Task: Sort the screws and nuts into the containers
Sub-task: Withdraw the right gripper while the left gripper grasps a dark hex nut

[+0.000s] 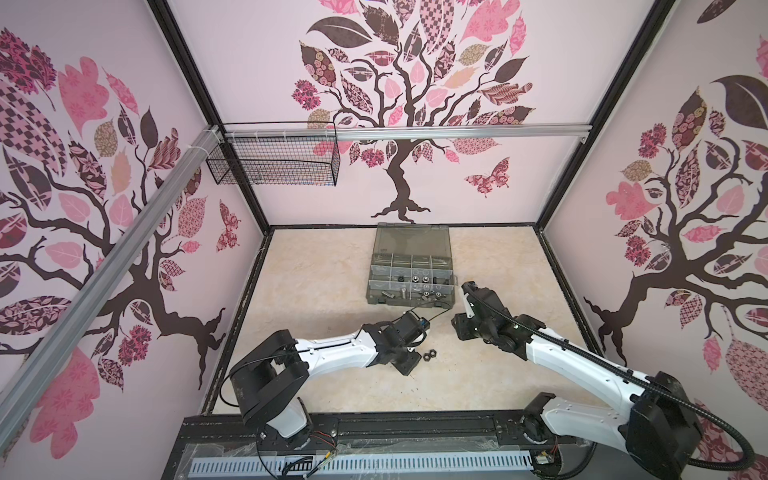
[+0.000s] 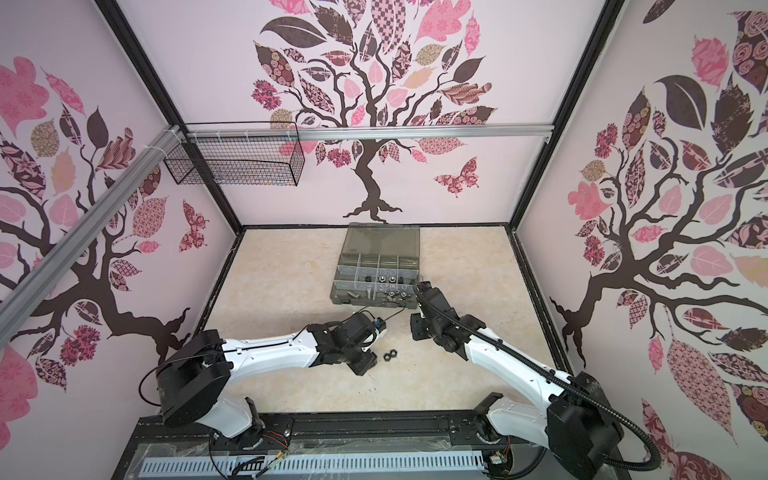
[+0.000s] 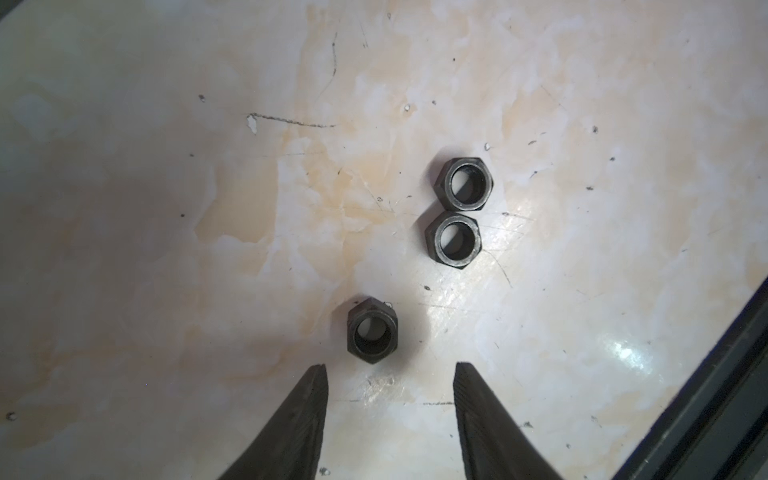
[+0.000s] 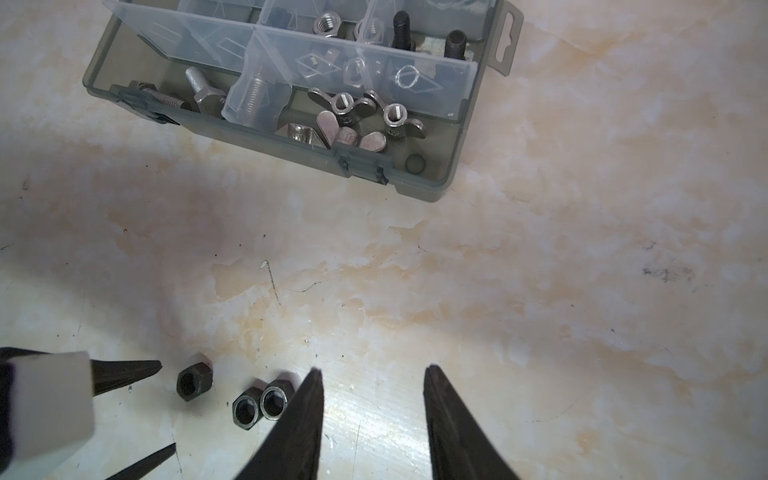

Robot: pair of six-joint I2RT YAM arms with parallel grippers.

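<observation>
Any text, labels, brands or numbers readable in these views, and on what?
No text is readable anywhere.
wing nut: a raised mark on its body, too blurred to read.
translucent dividers: etched diamond and oval outlines only, no letters.
organizer case and black nuts: no markings visible.

In the right wrist view the case [image 4: 436,174] is cut off by the upper edge, its far compartments left out of sight, and one screw [image 4: 255,104] is blurred behind a translucent divider [image 4: 272,58]. In both top views the case's contents are too small to be told apart, and one nut [image 3: 372,332] is hidden under the left gripper [image 3: 390,368], whose fingertips are likewise covered there.
</observation>
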